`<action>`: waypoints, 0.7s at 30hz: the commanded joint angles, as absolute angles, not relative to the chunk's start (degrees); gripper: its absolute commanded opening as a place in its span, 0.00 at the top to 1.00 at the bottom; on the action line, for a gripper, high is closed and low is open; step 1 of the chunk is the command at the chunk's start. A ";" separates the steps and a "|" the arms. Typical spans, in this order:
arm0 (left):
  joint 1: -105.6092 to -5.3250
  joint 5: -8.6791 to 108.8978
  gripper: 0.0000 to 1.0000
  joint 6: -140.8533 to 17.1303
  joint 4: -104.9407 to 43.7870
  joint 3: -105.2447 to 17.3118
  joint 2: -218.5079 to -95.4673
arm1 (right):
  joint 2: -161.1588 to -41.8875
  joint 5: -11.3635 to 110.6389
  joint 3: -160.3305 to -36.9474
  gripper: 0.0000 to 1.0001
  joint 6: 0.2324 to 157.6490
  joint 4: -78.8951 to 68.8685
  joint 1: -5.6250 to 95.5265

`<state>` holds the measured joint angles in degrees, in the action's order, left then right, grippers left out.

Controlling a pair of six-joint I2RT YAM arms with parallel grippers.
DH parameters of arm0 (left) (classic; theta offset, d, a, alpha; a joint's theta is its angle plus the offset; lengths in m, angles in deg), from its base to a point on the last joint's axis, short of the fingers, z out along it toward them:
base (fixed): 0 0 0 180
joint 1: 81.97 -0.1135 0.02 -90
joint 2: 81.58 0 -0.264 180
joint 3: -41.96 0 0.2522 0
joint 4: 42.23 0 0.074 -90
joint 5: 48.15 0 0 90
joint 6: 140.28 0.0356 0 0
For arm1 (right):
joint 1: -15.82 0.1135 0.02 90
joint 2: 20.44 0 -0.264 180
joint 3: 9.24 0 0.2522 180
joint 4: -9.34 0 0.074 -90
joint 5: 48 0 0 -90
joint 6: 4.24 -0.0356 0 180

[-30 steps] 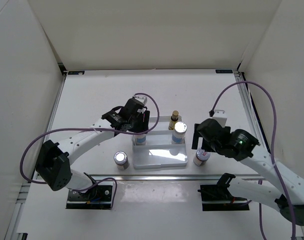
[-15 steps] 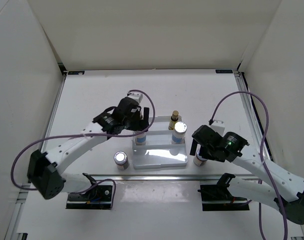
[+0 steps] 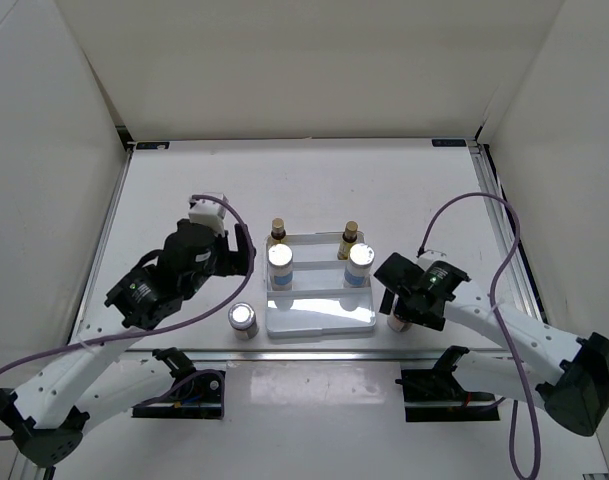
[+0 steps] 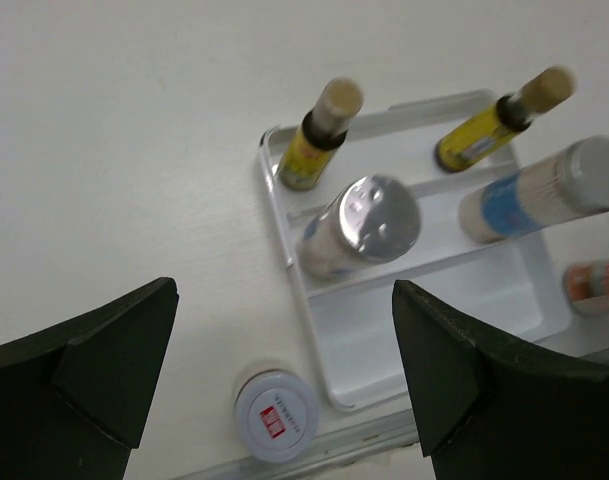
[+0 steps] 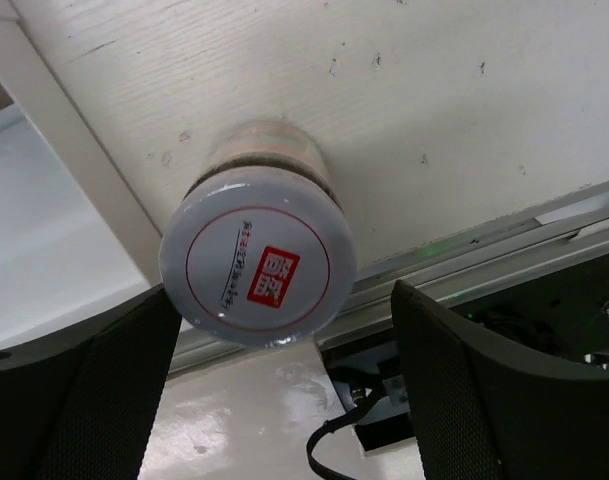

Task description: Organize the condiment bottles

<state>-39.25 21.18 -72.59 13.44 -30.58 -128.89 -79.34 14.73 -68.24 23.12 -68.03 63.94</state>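
Observation:
A white stepped tray [image 3: 320,318] holds two amber bottles [image 3: 278,232] [image 3: 351,236] on its back step. Two white silver-lidded bottles [image 3: 280,262] [image 3: 360,260] stand on the middle step. One short jar [image 3: 243,319] is on the table left of the tray, the other [image 3: 401,321] right of it. My left gripper [image 3: 236,250] hangs open and holds nothing, up and to the left of the tray; its wrist view looks down on the left jar [image 4: 275,415] and the tray [image 4: 424,330]. My right gripper [image 5: 284,300] is open, a finger on each side of the right jar [image 5: 259,260].
A metal rail [image 3: 314,352] runs along the table's near edge just below both jars. The arm bases sit on the near side of it. White walls close in the table at the back and both sides.
The left gripper opened off the left white bottle and drew back to the left, uncovering the left amber bottle. The right gripper came down and in around the right jar.

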 commanded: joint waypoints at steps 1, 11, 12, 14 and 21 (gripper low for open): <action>-38.99 18.47 0.00 -72.95 19.16 -26.92 -128.34 | -80.56 14.31 -67.04 0.16 21.42 -64.81 62.15; -38.99 15.66 0.00 -71.90 19.69 -26.90 -131.32 | -80.03 14.31 -67.04 0.66 24.85 -62.95 61.09; -38.99 16.27 0.00 -71.90 19.69 -26.90 -132.55 | -80.03 14.31 -67.56 0.69 25.37 -62.95 61.09; -38.99 16.79 0.00 -71.90 19.69 -27.43 -133.09 | -80.03 14.83 -67.57 0.79 25.37 -62.95 61.09; -38.99 16.80 0.00 -71.38 19.69 -27.43 -133.27 | -77.23 14.15 -70.98 1.00 27.75 -64.00 63.99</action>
<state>-39.25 17.53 -71.78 19.56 -25.31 -134.62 -79.88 16.09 -67.12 26.62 -64.21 62.19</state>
